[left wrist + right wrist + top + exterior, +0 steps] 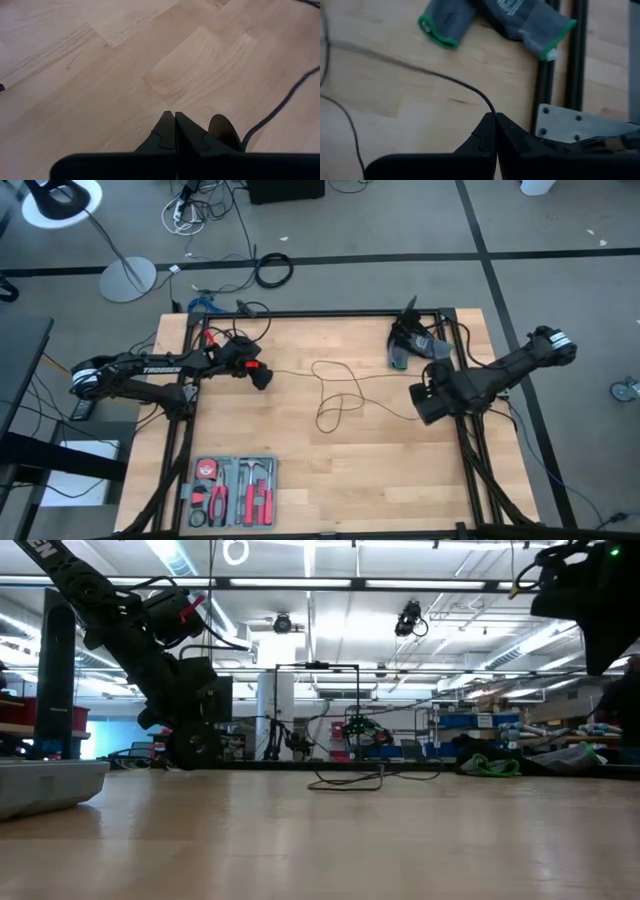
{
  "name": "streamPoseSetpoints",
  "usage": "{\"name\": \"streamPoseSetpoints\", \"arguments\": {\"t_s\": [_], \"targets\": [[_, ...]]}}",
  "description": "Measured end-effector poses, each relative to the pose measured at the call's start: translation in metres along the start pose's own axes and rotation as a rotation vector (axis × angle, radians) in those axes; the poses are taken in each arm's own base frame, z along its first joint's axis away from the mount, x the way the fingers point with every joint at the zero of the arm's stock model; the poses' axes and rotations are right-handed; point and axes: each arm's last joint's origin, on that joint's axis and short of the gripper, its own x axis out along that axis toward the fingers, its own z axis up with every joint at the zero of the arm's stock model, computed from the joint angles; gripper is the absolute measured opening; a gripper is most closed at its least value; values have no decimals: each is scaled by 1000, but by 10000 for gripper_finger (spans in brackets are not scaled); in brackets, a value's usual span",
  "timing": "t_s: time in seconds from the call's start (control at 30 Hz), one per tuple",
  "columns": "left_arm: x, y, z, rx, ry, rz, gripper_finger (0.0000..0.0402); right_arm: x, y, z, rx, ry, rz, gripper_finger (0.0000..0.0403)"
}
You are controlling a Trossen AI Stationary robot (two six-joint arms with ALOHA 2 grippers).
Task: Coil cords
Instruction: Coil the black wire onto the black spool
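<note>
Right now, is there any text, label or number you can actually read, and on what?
"TROSSEN" on the left arm, white letters in the high view.
Print on the grey gloves: too blurred to read.
Tool tray: no legible markings.

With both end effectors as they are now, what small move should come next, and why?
Probably draw the right end effector gently toward the table's middle. It is shut on the cord, which lies stretched across the wooden table with only a few loose loops. The left end effector, also shut, sits at the cord's other end, beside the small round puck.
</note>
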Motion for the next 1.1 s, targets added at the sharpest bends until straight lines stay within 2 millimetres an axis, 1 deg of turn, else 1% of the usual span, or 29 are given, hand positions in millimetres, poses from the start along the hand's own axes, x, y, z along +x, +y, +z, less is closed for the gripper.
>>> {"name": "streamPoseSetpoints", "arguments": {"t_s": [0.1, 0.2, 0.3, 0.5, 0.7, 0.77, 0.9, 1.0, 1.1], "targets": [[0, 0, 0, 0, -3, -1, 0, -2, 0, -3, -10, 3, 31, 4], [0, 0, 0, 0, -5, -2, 0, -5, 6, -9, -17, 16, 107, 14], [0, 0, 1, 0, -7, -3, 0, -7, 12, -13, -69, 31, 179, 26], [0, 0, 1, 0, -5, -5, 0, -12, 14, -22, -119, 44, 240, 44], [0, -1, 1, 0, -2, -17, 0, -16, 16, -29, -131, 42, 308, 83], [0, -1, 1, -1, -8, -19, 0, -17, 21, -31, -111, 7, 362, 100], [0, -1, 2, -1, -14, -22, 0, -12, 37, -37, -84, -132, 508, 132], [0, -1, 2, -4, -21, -24, 0, 0, 60, -42, -101, -219, 593, 149], [0, -2, 3, -4, -23, -32, 0, 17, 85, -44, -180, -317, 629, 158]]}}
